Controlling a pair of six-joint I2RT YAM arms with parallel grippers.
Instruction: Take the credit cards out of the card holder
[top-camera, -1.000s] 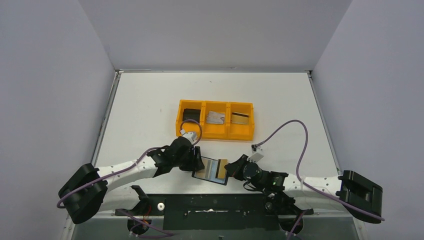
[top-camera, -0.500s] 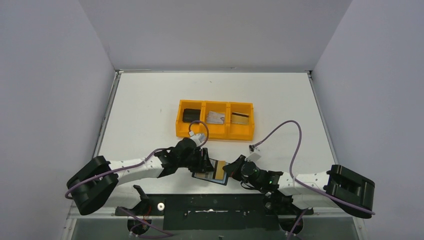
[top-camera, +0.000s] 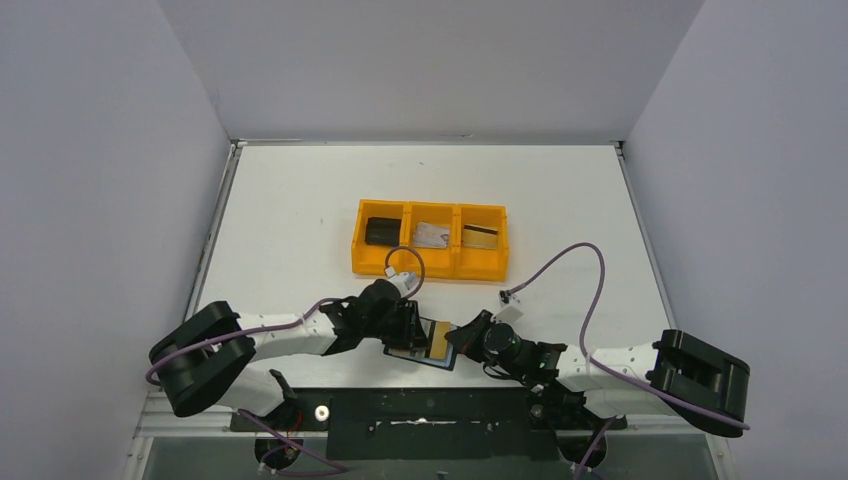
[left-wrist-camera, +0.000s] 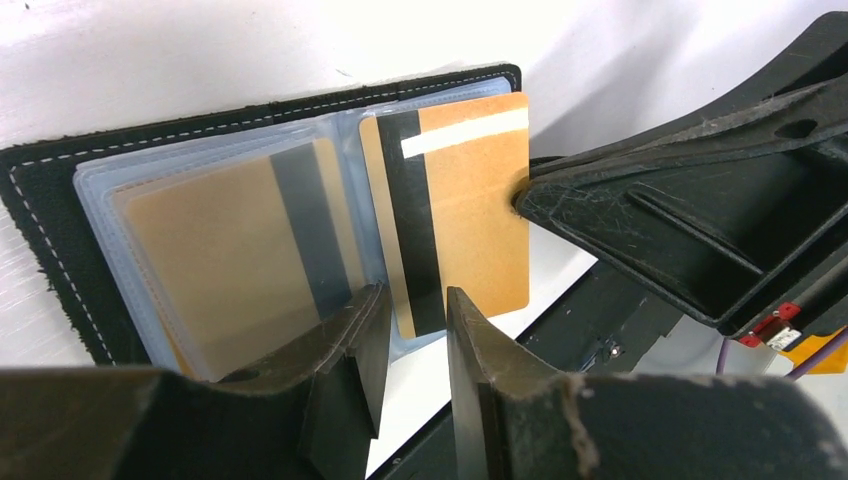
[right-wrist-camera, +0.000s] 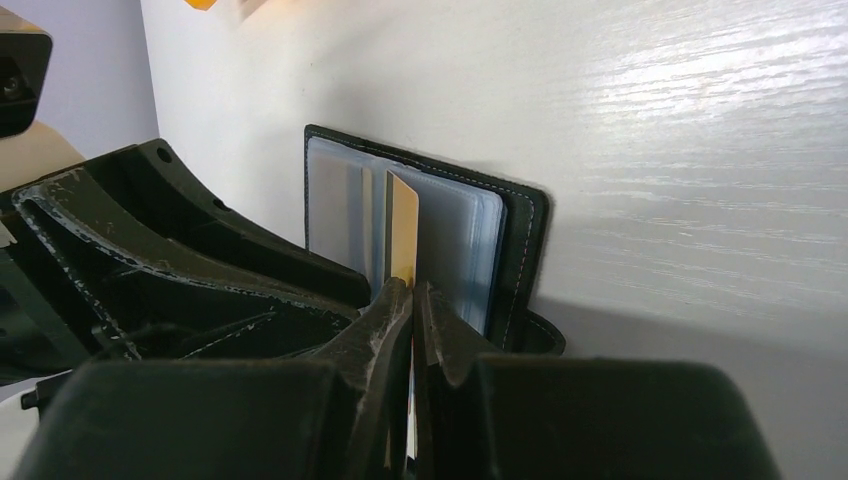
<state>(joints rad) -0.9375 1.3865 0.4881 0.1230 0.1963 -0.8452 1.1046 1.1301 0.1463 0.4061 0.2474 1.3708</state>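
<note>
- Gold with a dark stripe, the gold card (left-wrist-camera: 470, 210) stands partly out of its sleeve in the card holder (left-wrist-camera: 50, 230). Its free edge is pinched between the pressed-together fingers of the right claw (right-wrist-camera: 412, 300).
- The black holder lies open and flat on the white table (top-camera: 300, 220), directly ahead of both claws and between them.
- A second striped card (left-wrist-camera: 220, 240) sits fully inside the clear sleeve on the other leaf, ahead of the left claw's fingertips and away from the right claw.
- The left claw (left-wrist-camera: 415, 295) faces the right claw across the holder. Its fingers are a narrow gap apart at the holder's edge by the fold, level with the gold card's striped corner. I cannot tell whether they nip a sleeve there or merely hover.
- Well beyond both claws sits the orange tray (top-camera: 430, 268). It holds a small black block (top-camera: 381, 231) in one end compartment, a silvery-grey card (top-camera: 431, 236) in the middle and a gold tray card (top-camera: 481, 235) in the other end.
- Judged from this, two cards are already out. The pinched one is mid-extraction and has to slide clear, and at least the sleeved one remains. The task looks roughly half done.
</note>
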